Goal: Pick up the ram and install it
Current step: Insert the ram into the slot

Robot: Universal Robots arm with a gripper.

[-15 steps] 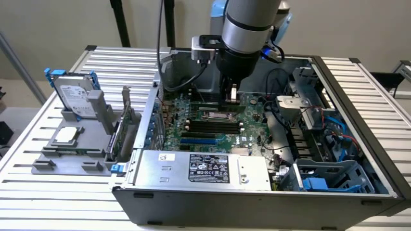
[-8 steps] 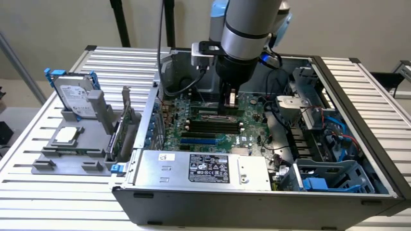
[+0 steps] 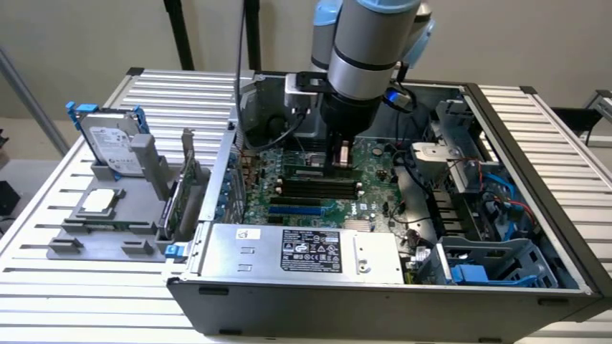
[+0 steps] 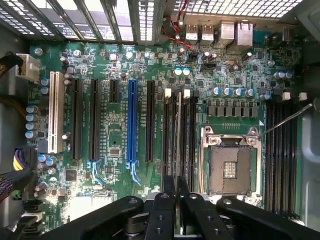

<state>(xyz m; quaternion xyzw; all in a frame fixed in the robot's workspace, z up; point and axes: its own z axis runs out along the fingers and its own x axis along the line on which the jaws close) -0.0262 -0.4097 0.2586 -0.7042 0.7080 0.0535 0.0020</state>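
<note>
Step in hand, as I'm judging it: install phase, pickup done; the gripper is hanging inside the open PC case; the fingers are standing narrow, pinching the ram; the ram is showing edge-on as a thin dark strip; it is sitting just beside the CPU socket, on the side toward the blue expansion slot, running parallel with the DIMM slots; I cannot tell whether its lower edge is touching a slot or hovering above one.

Seating is calling for the strip lined up along one slot's length, both ends level, white latches open, and a straight push down with no tilt.

Edges and room: the slots are lying close together, so sideways margin is looking thin; the socket's metal frame is bordering them on one side and a long black expansion slot on the far side from the socket; small capacitors are crowding near the latch end; a second slot bank is lying beyond the socket, well apart; in the exterior view the power supply and drive cage are flanking the board, apart from the arm.
</note>
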